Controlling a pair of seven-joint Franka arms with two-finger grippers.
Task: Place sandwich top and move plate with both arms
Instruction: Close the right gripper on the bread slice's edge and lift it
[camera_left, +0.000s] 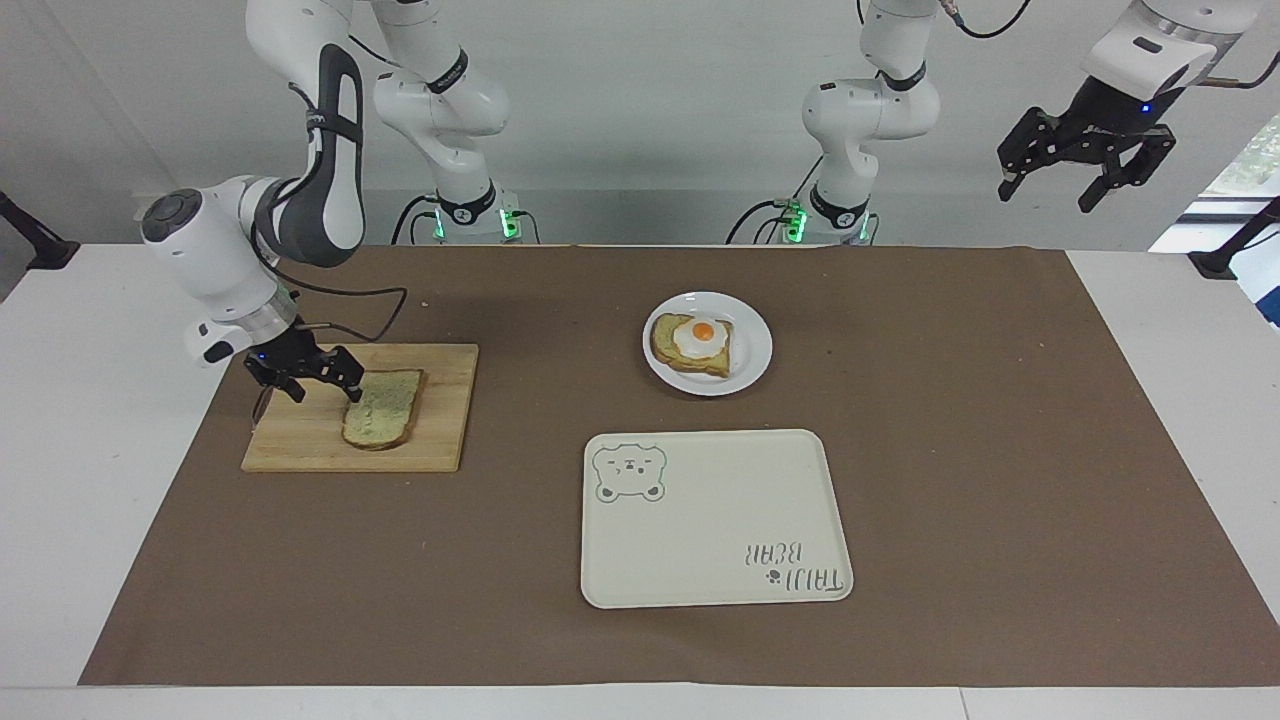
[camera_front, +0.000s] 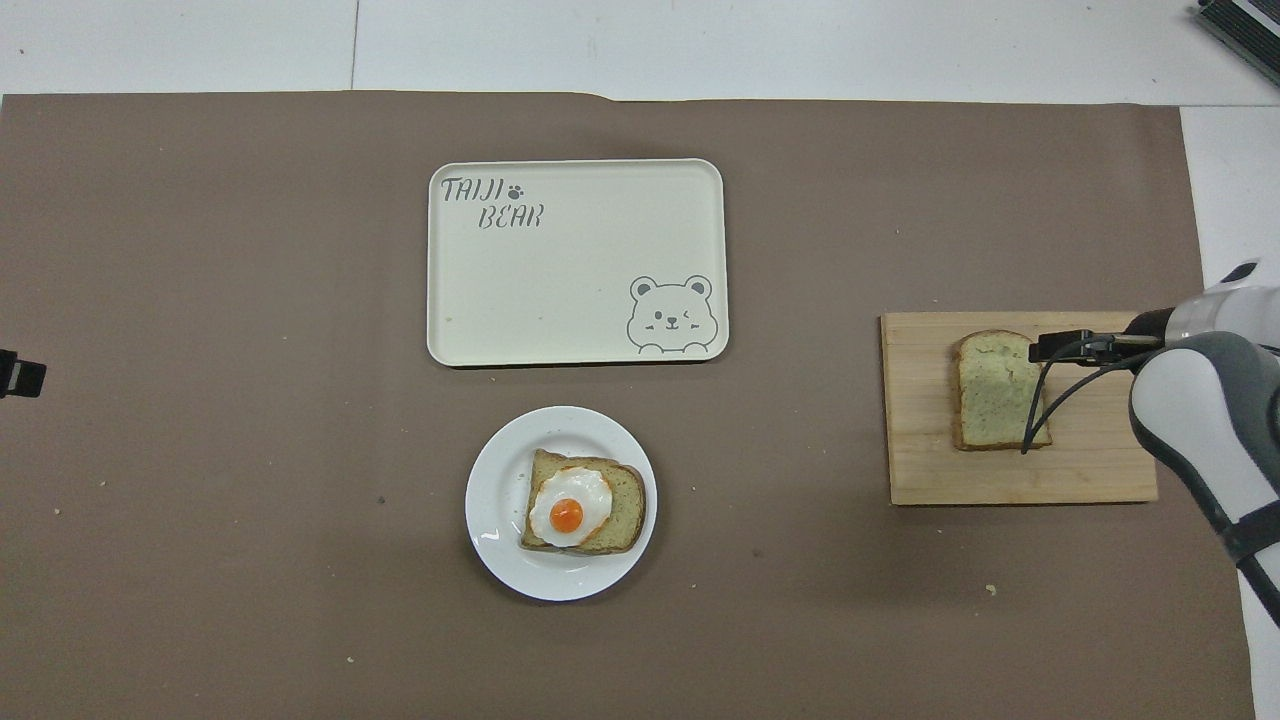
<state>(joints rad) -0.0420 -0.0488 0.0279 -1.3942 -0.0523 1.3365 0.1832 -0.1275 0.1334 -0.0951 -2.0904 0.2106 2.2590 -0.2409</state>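
The sandwich top (camera_left: 383, 420) (camera_front: 995, 390), a pale speckled bread slice with a brown crust, lies flat on a wooden cutting board (camera_left: 300, 450) (camera_front: 920, 470) toward the right arm's end of the table. My right gripper (camera_left: 325, 392) is open and low over the board, beside the slice, with one fingertip at the slice's edge. I cannot tell whether it touches. The white plate (camera_left: 756, 345) (camera_front: 492, 500) sits mid-table with a toast slice and fried egg (camera_left: 692, 343) (camera_front: 580, 505) on it. My left gripper (camera_left: 1050, 190) waits open, high above the left arm's end.
A cream rectangular tray (camera_left: 715, 520) (camera_front: 575, 260) with a bear drawing lies farther from the robots than the plate. A brown mat (camera_left: 950, 450) covers most of the table. The right arm's cable (camera_front: 1040, 410) hangs over the cutting board.
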